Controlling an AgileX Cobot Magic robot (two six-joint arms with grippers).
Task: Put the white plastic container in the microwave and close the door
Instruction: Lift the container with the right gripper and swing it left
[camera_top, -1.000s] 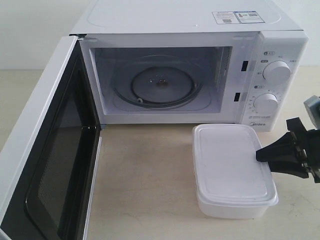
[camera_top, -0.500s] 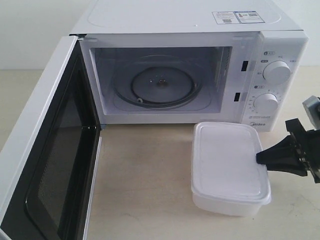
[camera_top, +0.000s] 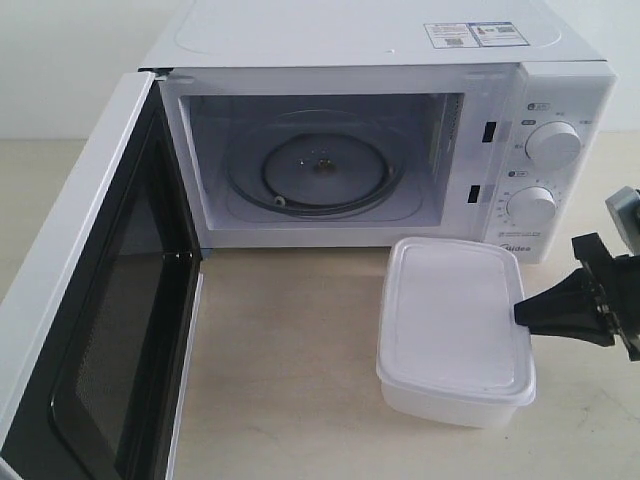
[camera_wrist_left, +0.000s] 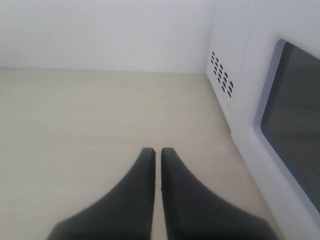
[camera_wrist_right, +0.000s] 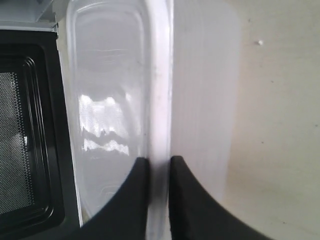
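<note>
- Container (camera_top: 455, 335): on or just above the table (camera_top: 290, 360) in front of the microwave (camera_top: 370, 40), below the two knobs (camera_top: 553, 143), outside the cavity. Lid is on.
- Right claw (camera_top: 520, 312): comes in from the right and meets the container's right edge. The wrist view shows its fingers (camera_wrist_right: 135, 190) pinched down on the lid rim, one on each side, with almost no gap between them.
- Left claw (camera_wrist_left: 154, 151): not in the exterior view. Its wrist view shows the fingers nearly together with only a thin slit between them, nothing held, over bare table.
- Can't tell whether the container's base is flat on the table or slightly lifted.
- Contents are unreadable; the plastic is milky and the lid throws glare in the right wrist view.
- Right arm is cut off by the frame edge; only the black claw and a grey bit behind it show.
- Door (camera_top: 60, 270): swung wide open to the left, black inner face towards the camera, lower part cropped by the frame. Its handle is not in sight.
- Stickers (camera_top: 475, 34) on top of the microwave: text too small to read.
- Glass plate (camera_top: 320, 165) sits inside the cavity, with nothing on it.
- Left wrist view shows vent holes (camera_wrist_left: 221, 75) in a white panel beside a dark mesh window.
- Table is pale beige and matte. Plain white wall (camera_top: 70, 60) behind.
</note>
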